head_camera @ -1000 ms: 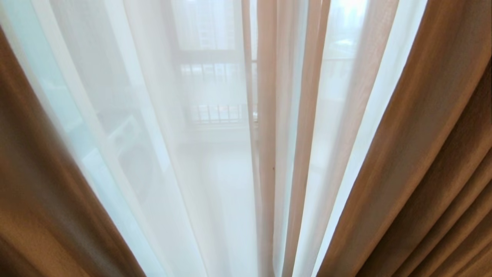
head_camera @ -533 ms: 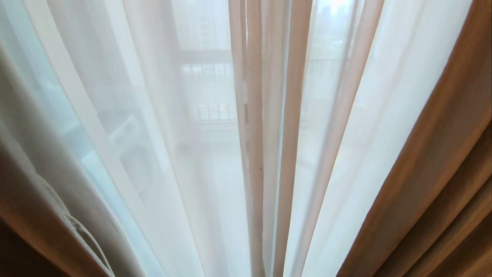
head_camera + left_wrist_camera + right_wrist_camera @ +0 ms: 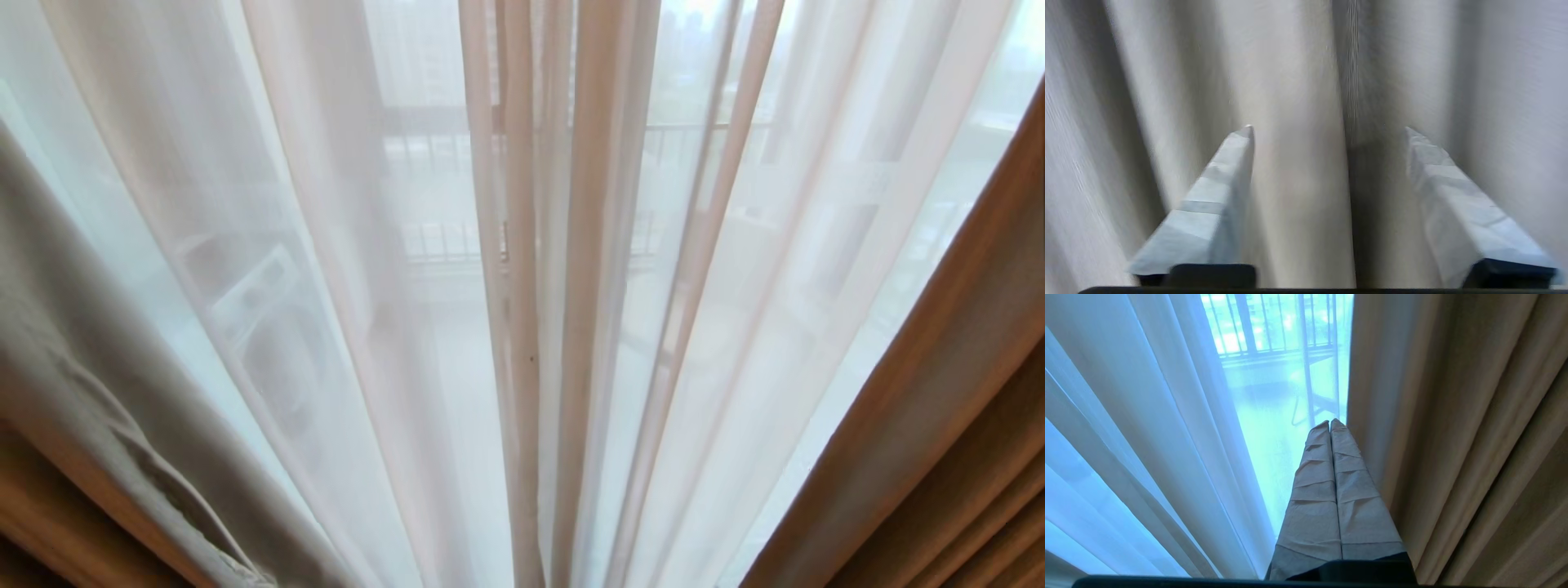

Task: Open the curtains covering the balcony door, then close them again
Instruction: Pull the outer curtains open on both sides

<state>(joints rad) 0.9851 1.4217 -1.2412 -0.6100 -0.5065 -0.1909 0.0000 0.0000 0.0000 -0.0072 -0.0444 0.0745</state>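
Observation:
White see-through sheers (image 3: 367, 286) of the curtains hang across the middle of the head view. A thick beige drape (image 3: 939, 425) is at the right and another (image 3: 73, 359) at the lower left, pale side and hem showing. The balcony door is only dimly seen through the sheers; its bare glass (image 3: 1274, 428) shows in a gap in the right wrist view. My left gripper (image 3: 1329, 130) is open, its taped fingertips spread in front of a fold of grey-beige drape (image 3: 1298, 81). My right gripper (image 3: 1330, 422) is shut on nothing, beside the edge of a drape (image 3: 1453, 416). Neither arm shows in the head view.
Beyond the glass lie a pale balcony floor and a barred railing (image 3: 445, 241). A boxy white appliance (image 3: 269, 327) shows faintly through the sheers at the left. Sheer folds (image 3: 1147, 416) hang on the other side of my right gripper.
The right drape's edge has drawn back to the right, uncovering more sheer. The left drape now shows its pale side and hem. The middle sheer folds have drifted left.

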